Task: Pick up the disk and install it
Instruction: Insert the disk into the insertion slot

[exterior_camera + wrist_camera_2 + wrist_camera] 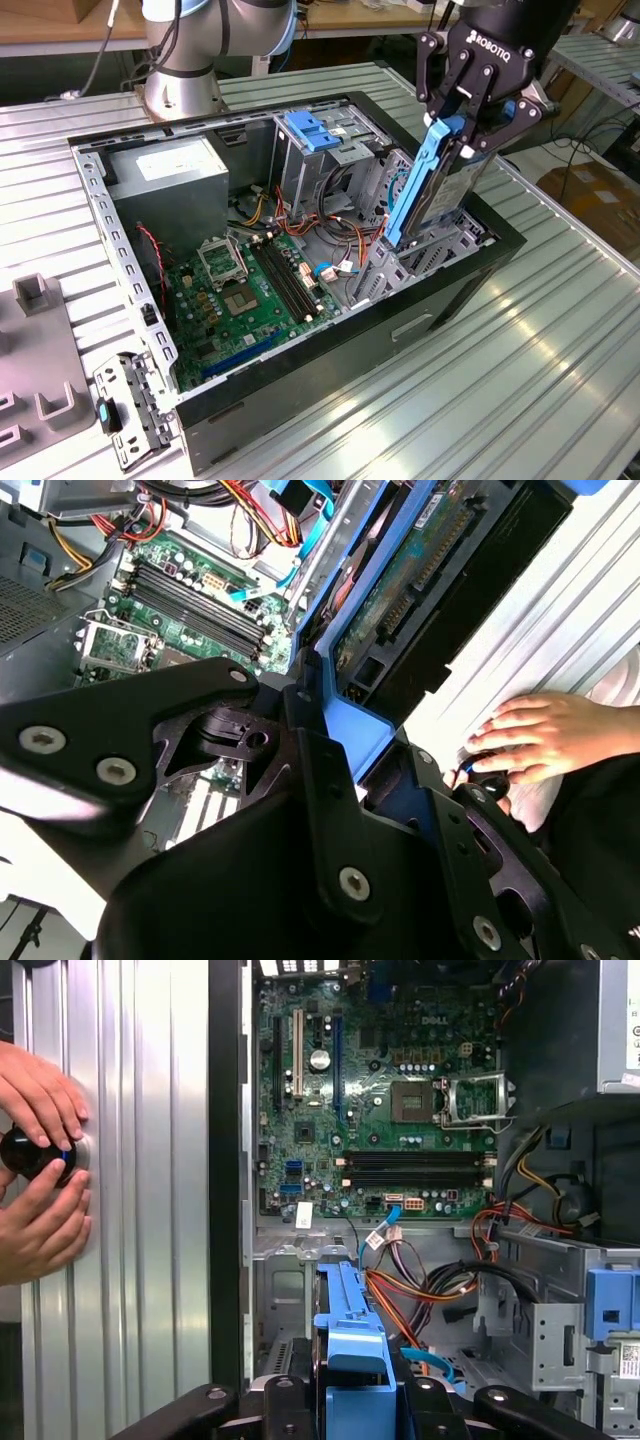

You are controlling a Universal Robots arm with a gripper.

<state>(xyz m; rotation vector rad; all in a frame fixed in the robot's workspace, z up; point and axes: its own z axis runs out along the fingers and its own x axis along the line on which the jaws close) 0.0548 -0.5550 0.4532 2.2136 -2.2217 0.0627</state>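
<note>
Clamped in the tool [468, 130]: the disk [440, 190], tilted, lower end at the drive bay [450, 243], 3 o'clock in the computer case [330, 372]. Keep blue rails square to bay guides; ease down gently, avoiding cables [345, 235].

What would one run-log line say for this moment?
gripper: shut on disk; disk: tilted, lower end in computer case; hands: on black knob
</note>
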